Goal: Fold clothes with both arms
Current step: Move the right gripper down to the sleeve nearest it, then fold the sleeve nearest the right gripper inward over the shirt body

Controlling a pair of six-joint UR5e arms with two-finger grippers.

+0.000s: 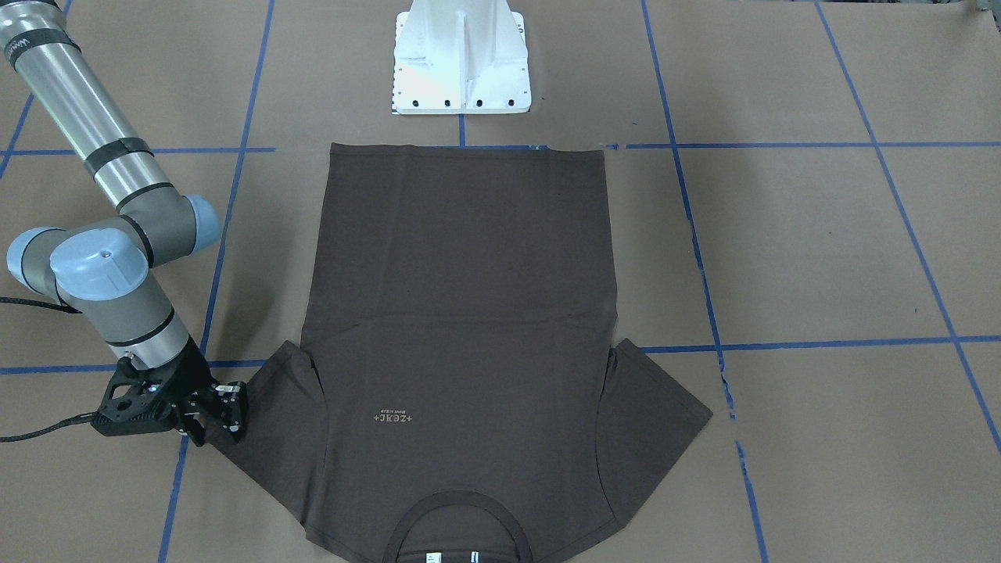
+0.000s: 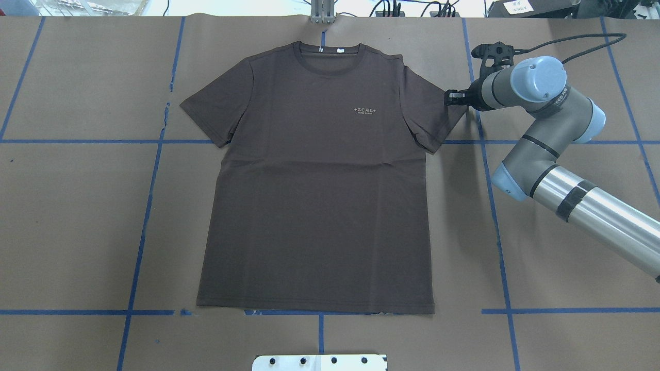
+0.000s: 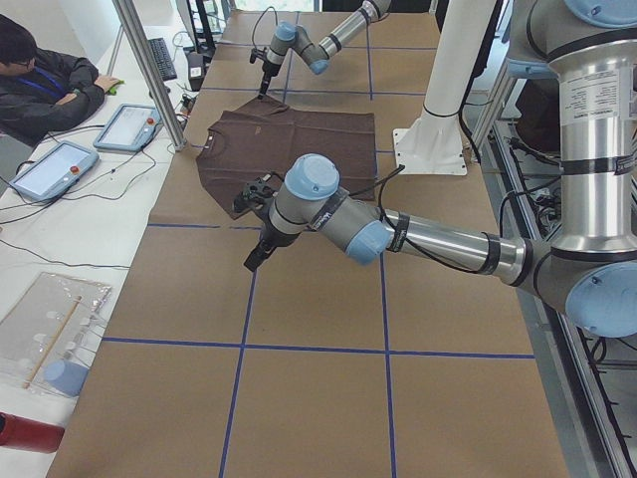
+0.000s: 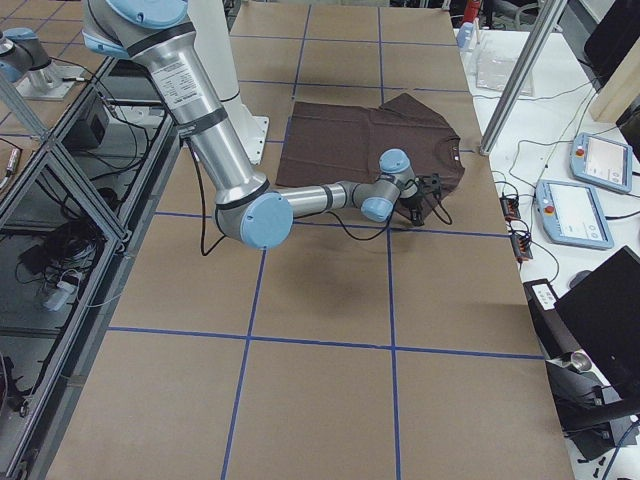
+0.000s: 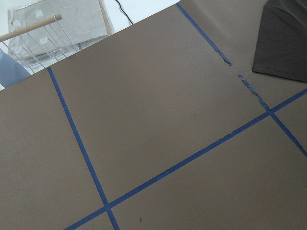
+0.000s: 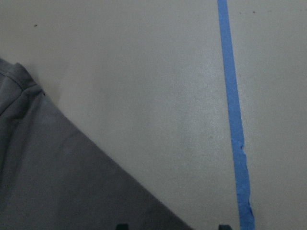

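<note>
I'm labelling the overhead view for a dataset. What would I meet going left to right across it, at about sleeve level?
T-shirt sleeve → white neck tags → pale chest print → other sleeve → right hand → blue joint cap of the right arm.

A: From where is the shirt (image 2: 319,196) seen?
B: From above, from across, from both ends.
A: And up close?
B: A sleeve (image 6: 72,182) is shown close by the right wrist view.
</note>
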